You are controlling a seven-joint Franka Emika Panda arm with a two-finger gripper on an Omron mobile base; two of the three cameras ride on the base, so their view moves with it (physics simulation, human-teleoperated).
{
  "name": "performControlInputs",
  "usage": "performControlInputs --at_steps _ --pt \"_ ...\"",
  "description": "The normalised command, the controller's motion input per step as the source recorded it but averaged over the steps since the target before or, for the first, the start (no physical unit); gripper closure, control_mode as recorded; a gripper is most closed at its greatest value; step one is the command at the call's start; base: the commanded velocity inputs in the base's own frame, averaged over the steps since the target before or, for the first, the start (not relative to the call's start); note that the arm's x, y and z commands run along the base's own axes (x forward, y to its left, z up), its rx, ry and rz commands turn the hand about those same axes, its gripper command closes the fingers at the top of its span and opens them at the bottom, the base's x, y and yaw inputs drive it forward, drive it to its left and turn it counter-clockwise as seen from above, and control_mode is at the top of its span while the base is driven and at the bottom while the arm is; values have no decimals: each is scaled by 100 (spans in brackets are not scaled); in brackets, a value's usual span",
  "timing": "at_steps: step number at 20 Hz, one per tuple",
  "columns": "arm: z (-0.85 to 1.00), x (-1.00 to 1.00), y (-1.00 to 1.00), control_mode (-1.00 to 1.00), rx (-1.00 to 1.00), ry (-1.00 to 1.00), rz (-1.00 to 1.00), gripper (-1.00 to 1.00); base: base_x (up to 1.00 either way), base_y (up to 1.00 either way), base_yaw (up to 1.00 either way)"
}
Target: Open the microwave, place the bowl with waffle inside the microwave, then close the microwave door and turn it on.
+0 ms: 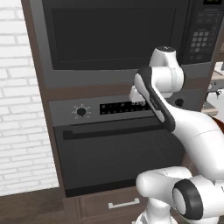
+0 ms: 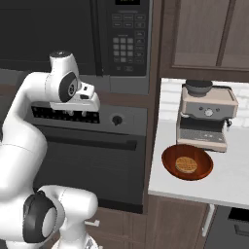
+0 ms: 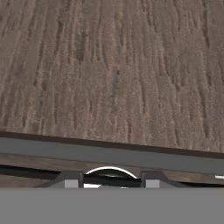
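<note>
White arm [image 1: 183,131] fills the near foreground of both base views, folded up so the hand sits at the height of the oven's control strip; the gripper [image 3: 110,180] points forward at wood-grain cabinet trim, with a grey strip crossing just beyond its tips; only the very tops of the two fingers show, with a clear gap between them, so it looks partly open and holds nothing.

Above the hand and slightly to its left sits the microwave [image 1: 118,39], the biggest thing in play; its door [image 1: 113,37] is flush and closed, a wide dark window in a grey frame, with the keypad [image 2: 127,44] above and to the right of the hand; I judge the door stiff and hinged, with some latch resistance; a dark upright handle is visible beside the keypad, so the likely hold is that handle, pulled in an arc; the glass should not be pressed.

Below and beside the hand is the oven [image 1: 118,162], not part of the job.

Well to the right of the gripper, on the white counter [image 2: 228,180], rests the bowl [image 2: 170,168], just in front of a coffee machine [image 2: 206,119]; it looks rigid, light and smooth, so a rim pinch is safest, kept level.

Smallest is the waffle [image 2: 185,164], lying loose in the bowl's middle; it would slide if tilted.
</note>
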Motion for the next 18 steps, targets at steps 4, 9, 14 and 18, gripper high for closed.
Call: performControlInputs --at_steps 4,9,14,18 --pt "-2 -1 -7 -100 0 -7 1 -100 0 0 0" --pt "40 -77 -52 -100 0 -47 8 -100 0 0 0" --pt "88 -80 -58 -100 0 -71 0 -100 0 0 0" --pt "98 -12 -26 -100 0 -35 0 -100 0 0 0"
